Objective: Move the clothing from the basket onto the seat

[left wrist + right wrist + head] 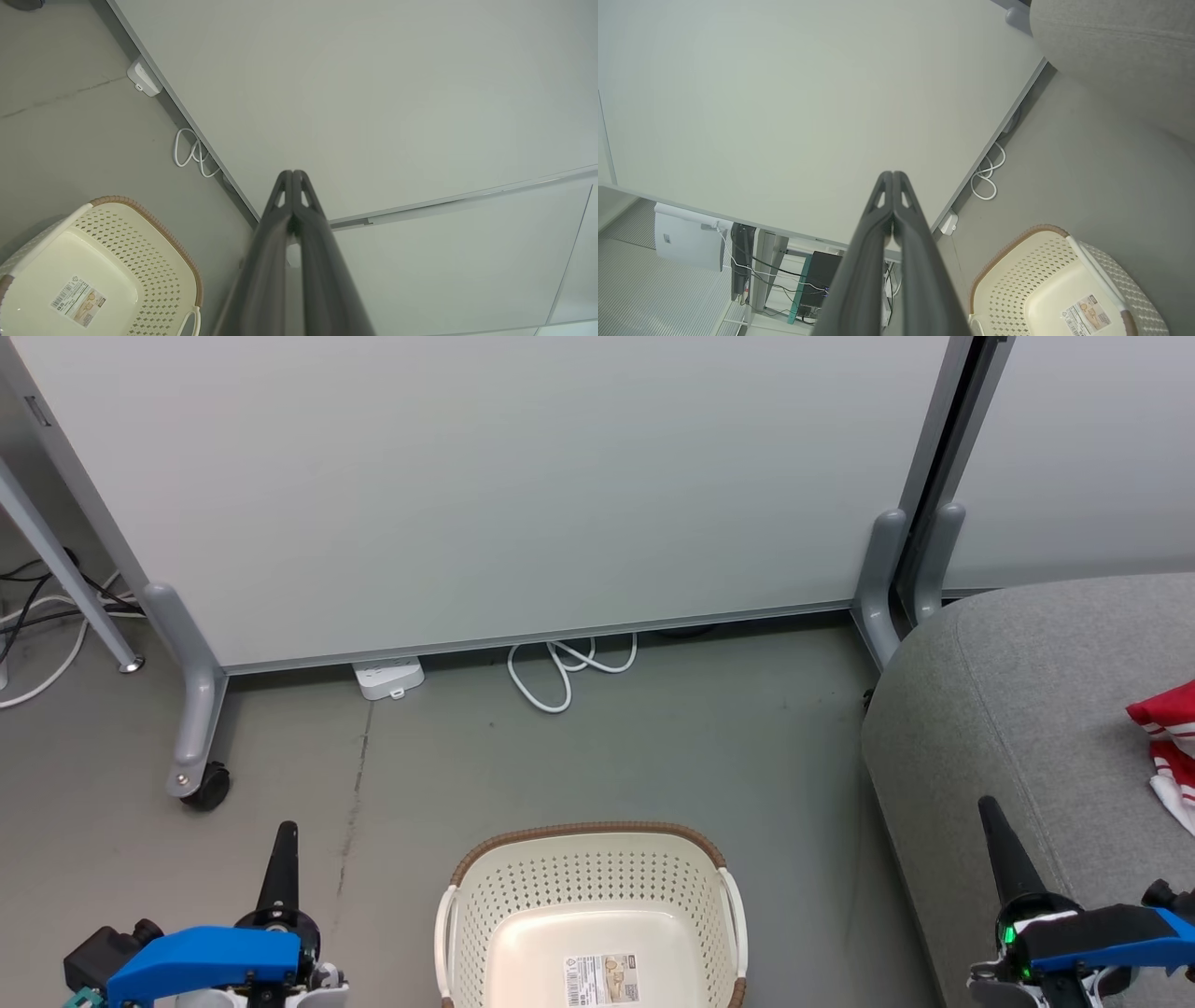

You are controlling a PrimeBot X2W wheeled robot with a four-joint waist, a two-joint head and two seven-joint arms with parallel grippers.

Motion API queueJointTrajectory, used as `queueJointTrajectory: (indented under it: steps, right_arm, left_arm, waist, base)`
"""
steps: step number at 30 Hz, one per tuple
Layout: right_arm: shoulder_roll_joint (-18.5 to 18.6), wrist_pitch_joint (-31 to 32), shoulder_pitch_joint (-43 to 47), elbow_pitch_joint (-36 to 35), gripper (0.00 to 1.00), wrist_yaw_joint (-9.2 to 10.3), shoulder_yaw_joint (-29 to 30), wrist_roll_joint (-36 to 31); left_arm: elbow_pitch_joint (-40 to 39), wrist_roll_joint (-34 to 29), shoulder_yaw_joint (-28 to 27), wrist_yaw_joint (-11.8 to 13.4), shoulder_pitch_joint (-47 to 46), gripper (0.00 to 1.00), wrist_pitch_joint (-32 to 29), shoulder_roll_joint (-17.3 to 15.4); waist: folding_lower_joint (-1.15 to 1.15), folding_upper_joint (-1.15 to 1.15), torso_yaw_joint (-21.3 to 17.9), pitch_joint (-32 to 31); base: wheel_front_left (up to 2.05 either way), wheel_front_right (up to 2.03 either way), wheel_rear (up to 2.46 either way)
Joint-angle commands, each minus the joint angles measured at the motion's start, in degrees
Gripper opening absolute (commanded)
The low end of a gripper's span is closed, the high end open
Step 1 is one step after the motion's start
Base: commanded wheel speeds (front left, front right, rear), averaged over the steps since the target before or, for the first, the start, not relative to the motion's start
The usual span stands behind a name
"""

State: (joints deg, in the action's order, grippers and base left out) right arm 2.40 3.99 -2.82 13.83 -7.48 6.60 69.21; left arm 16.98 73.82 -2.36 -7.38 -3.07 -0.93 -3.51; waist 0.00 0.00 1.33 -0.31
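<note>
Left tool (286, 833), right tool (987, 808) pinched closed, empty; basket (588, 828) on floor (709, 737) between; cable (563, 674), partition (513, 476) beyond.

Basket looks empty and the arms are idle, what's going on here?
The basket sits on the floor in front of the robot with nothing in it but a label sticker. Red and white clothing lies on the grey seat at the right. The left gripper and right gripper are both shut and hold nothing, one on either side of the basket. The move looks done, as far as the views show.
</note>
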Motion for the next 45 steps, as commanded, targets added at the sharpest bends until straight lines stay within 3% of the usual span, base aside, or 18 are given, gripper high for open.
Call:
queueJointTrajectory:
  steps: [1,45]
  right_arm:
    - [0.50,0.29,-1.38,-0.30,0.00,-0.02,-0.01,1.46]
    - [0.64,2.56,-3.78,0.29,0.00,-0.02,-0.06,22.47]
  left_arm:
    - [-0.67,1.24,-0.41,-0.13,-1.48,0.00,-0.34,-0.13]
    - [-2.99,18.13,-4.04,-0.20,-3.51,0.00,-5.50,0.51]
  waist:
    - [0.00,0.00,-0.04,0.01]
    - [0.00,0.00,-1.26,0.44]
  base:
    - [0.00,0.00,0.00]
    - [0.00,0.00,0.00]
